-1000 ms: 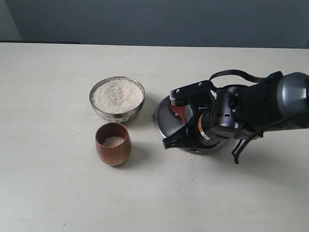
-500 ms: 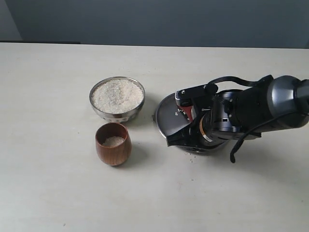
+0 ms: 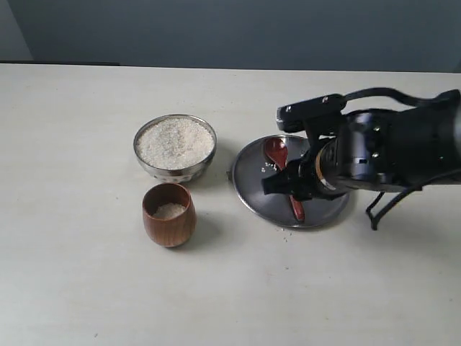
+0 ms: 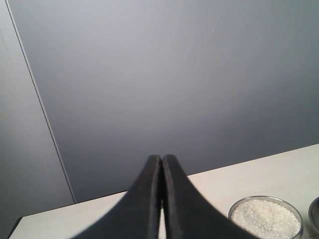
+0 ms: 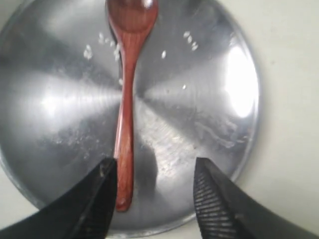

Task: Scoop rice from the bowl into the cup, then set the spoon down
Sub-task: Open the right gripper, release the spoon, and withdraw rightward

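I see the spoon (image 5: 124, 99) lying flat on the steel plate (image 5: 209, 99), with a few loose grains beside it. My right gripper (image 5: 154, 169) hangs over the handle end, jaws wide apart, holding nothing. Near the plate on the table (image 3: 86, 274) stand the bowl (image 3: 176, 174), full of rice (image 3: 175, 142), and the cup (image 3: 169, 227), with a little rice in it. My left gripper (image 4: 162, 164) is closed on nothing.

place: lab-style robot test bench | signs: bare pale tabletop (image 3: 72, 288), plain grey wall (image 3: 216, 29) behind — black robot arm (image 3: 403, 144) above it
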{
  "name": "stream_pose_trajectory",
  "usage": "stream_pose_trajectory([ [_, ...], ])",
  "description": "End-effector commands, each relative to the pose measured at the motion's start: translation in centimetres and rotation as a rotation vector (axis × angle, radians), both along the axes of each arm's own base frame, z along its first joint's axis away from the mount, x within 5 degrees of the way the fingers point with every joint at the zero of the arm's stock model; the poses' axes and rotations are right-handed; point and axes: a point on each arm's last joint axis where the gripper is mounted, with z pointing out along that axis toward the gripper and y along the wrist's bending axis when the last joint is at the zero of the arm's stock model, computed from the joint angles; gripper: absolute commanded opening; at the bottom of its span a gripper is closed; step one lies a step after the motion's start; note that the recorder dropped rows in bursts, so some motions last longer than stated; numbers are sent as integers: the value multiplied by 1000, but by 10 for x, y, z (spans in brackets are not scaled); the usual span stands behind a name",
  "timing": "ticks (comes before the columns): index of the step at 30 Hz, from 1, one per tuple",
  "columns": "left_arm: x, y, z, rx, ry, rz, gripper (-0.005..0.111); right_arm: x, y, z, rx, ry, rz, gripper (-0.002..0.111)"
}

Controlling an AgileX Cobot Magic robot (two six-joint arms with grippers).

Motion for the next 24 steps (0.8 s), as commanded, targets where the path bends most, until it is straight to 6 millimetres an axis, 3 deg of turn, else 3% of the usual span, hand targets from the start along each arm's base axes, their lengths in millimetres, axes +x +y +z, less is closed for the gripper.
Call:
stream_pose_trajectory([
  [1, -1, 0, 2, -2, -8, 3, 0, -8, -14, 41, -30, -94, 25, 47],
  [4, -1, 0, 2, -2, -8, 3, 0, -17, -26, 67, -48, -149, 27, 36],
  [9, -1, 0, 2, -2, -8, 3, 0, -40, -45, 96, -1, -238, 35, -1],
  [24, -1, 0, 2, -2, -9, 3, 0, -128, -127, 121, 117, -414, -92, 0],
])
